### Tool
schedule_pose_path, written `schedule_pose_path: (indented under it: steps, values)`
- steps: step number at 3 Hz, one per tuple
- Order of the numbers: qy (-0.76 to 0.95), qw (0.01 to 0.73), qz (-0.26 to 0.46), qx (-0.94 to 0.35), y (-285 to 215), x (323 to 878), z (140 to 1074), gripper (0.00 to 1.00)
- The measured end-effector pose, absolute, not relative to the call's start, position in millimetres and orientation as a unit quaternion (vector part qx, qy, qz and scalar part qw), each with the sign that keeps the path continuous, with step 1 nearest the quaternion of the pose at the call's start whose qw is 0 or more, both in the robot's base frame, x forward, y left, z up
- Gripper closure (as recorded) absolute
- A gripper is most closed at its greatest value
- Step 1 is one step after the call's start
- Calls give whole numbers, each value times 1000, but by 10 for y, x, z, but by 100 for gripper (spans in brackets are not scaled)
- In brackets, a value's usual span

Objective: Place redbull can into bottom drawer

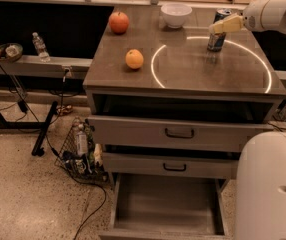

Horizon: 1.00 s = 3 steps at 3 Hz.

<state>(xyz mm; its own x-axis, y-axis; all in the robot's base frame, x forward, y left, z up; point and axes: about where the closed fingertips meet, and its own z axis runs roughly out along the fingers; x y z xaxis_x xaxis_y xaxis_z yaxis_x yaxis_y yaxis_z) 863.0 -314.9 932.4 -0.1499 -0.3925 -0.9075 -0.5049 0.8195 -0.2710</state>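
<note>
The redbull can (216,38) stands upright on the grey cabinet top (183,74) at its back right, inside a bright ring of light. My gripper (226,25) reaches in from the right and sits against the can's upper half, its yellowish tip crossing in front of the can. The can's silver top shows above it. The bottom drawer (165,204) is pulled open at the foot of the cabinet, and its plain grey interior holds nothing.
A red apple (118,22), an orange (134,59) and a white bowl (176,14) sit on the cabinet top. Two shallower drawers (178,133) stand slightly open. My white base (270,184) is at lower right. A wire basket (80,149) and cables lie on the floor at left.
</note>
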Motion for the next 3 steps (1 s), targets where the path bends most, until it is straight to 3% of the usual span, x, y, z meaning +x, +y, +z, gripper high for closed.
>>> schedule_pose_path:
  steps: [2, 3]
  values:
    - [769, 538, 107, -327, -2769, 8498, 9032, 3]
    - [765, 532, 125, -341, -2603, 8472, 9005, 26]
